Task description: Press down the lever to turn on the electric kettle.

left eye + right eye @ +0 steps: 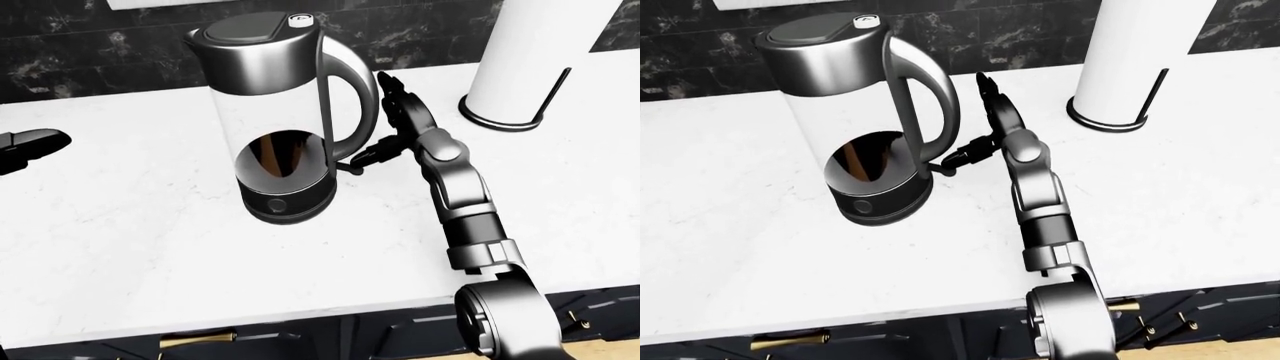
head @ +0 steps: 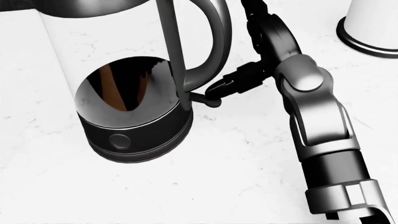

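The electric kettle (image 1: 280,112) stands upright on the white counter (image 1: 140,240); it has a glass body, a black lid and base, and a steel handle on its right. Its small dark lever (image 2: 208,99) sticks out at the foot of the handle. My right hand (image 1: 388,124) is just right of the handle, open. One finger (image 2: 239,80) reaches down-left and its tip touches the lever; the other fingers (image 1: 392,91) point up beside the handle without closing on it. My left hand (image 1: 30,146) is a dark shape at the left edge of the left-eye view, far from the kettle.
A white paper towel roll on a black ring stand (image 1: 535,60) is at the upper right of the counter. A black marble wall (image 1: 100,52) runs behind. Dark drawers with brass handles (image 1: 790,341) sit below the counter's near edge.
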Motion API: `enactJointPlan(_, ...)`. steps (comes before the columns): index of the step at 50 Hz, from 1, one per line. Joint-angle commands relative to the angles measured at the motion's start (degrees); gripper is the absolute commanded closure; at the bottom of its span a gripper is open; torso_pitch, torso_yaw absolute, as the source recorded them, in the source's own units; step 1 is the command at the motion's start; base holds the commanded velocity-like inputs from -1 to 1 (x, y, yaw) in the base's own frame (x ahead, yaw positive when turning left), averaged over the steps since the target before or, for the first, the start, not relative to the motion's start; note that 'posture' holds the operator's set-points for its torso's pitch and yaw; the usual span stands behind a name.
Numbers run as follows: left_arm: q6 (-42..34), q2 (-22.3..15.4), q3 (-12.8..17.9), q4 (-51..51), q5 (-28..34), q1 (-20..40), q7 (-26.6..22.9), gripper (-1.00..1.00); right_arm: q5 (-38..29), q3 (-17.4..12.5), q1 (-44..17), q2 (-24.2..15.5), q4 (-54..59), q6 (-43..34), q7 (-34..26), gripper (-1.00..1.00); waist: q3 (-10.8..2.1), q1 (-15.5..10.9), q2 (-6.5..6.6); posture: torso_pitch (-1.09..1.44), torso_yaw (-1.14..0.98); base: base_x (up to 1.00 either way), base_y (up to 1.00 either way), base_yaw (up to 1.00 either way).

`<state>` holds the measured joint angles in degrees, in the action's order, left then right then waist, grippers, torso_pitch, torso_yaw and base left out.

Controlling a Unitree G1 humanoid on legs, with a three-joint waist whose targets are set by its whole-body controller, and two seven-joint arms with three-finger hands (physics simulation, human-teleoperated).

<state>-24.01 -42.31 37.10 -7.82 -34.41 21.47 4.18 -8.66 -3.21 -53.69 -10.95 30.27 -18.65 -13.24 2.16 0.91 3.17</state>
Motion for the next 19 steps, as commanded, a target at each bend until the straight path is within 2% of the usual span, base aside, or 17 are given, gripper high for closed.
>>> enactJointPlan(1,1.69,-1.44,1.05,-1.63,0.09,1.17,-0.11,-1.00,-3.92,0.83,-0.96,-0.66,0.56,3.45,0.13,-1.00,-1.02,0.05,0.41,0.00,0.00,0.00,0.00,0.00)
enactJointPlan(9,2.04,-1.32,1.28,-1.57,0.38,0.86,-0.36,-1.00,-10.47,1.47,-0.71,-0.22,3.93,8.89,0.32,-1.00,-1.21,0.03,0.34,0.00,0.00,0.00,0.00,0.00)
enactJointPlan(19,1.82,-1.50,1.36,-1.60,0.27,1.00,-0.39,-1.00,-11.97,0.98,-0.67,0.23,4.63,9.85,0.00,-1.00,-1.33,-0.12,0.21,0.00,0.00,0.00,0.00,0.00)
